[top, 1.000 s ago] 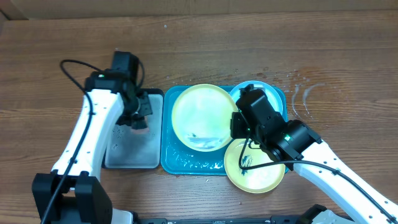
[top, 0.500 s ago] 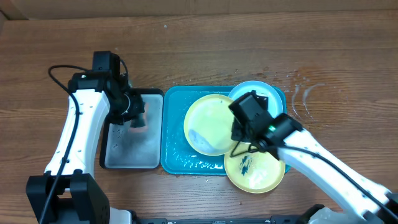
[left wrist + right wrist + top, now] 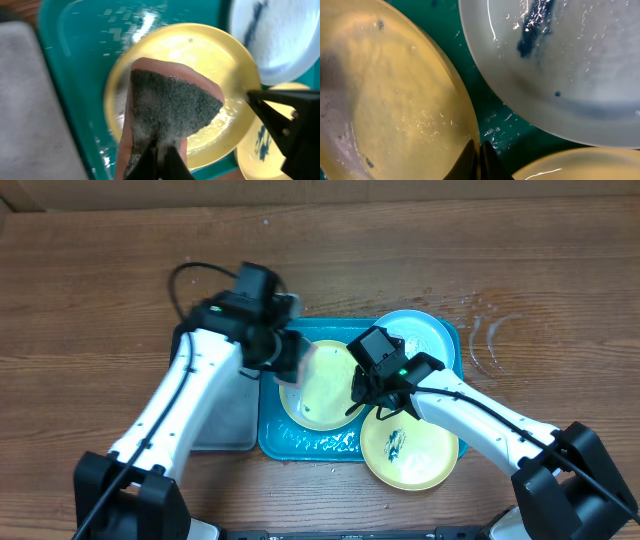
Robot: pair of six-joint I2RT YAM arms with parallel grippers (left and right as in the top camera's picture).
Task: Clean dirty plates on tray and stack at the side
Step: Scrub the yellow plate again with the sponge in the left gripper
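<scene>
Yellow-green plate (image 3: 318, 385) sits in the teal tray (image 3: 300, 442), right gripper (image 3: 479, 150) pinched on its rim, left gripper (image 3: 161, 149) clamping a sponge (image 3: 170, 107) over it.

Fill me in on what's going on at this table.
Two robot arms are washing plates on a teal tray. The left claw holds a sponge over a wet yellow-green plate, and the right claw pinches that plate's rim. A blue-rimmed plate and a second yellow-green plate both show dark smears. A grey tray sits to the left. No plate is stacked at the side yet.
</scene>
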